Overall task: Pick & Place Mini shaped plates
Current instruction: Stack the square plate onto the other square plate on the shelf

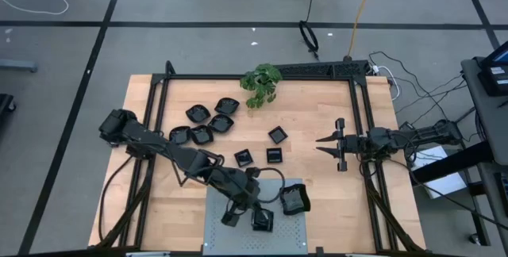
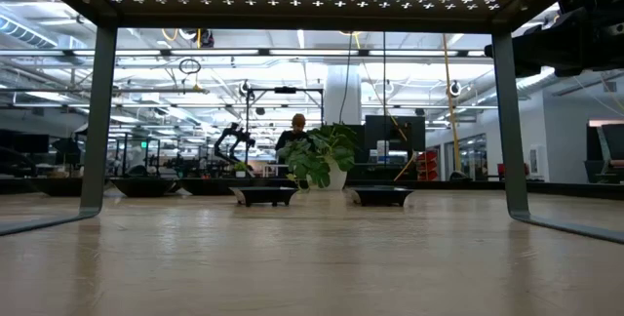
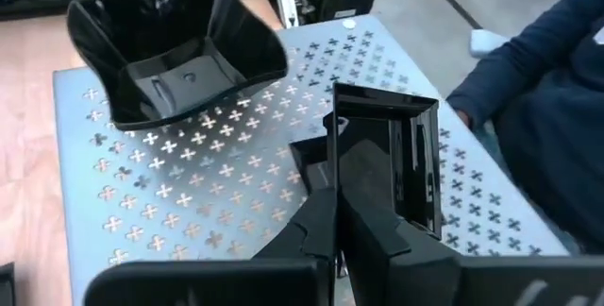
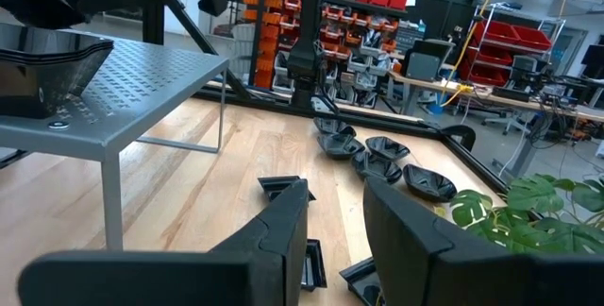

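Standing at the near edge of the tabletop (image 1: 159, 209), I see the grey perforated panel (image 1: 218, 237) carrying the work done so far. The left hand (image 1: 238, 211) is clamped on the rim of a square black plate (image 3: 392, 160), holding it tilted just over the panel. Nested rounded plates (image 1: 294, 200) already sit on the panel's right side, so I judge several are placed and another is about to be set down.

Farther in, three square plates (image 1: 275, 155) lie loose near the middle of the tabletop. Beyond them on the left, a cluster of five rounded plates (image 1: 205, 124) waits untouched, with the leafy plant (image 1: 262, 84) at the far edge. Most of the job is still ahead.

The right hand (image 1: 321, 144) hovers over the right side, fingers slightly apart and empty.
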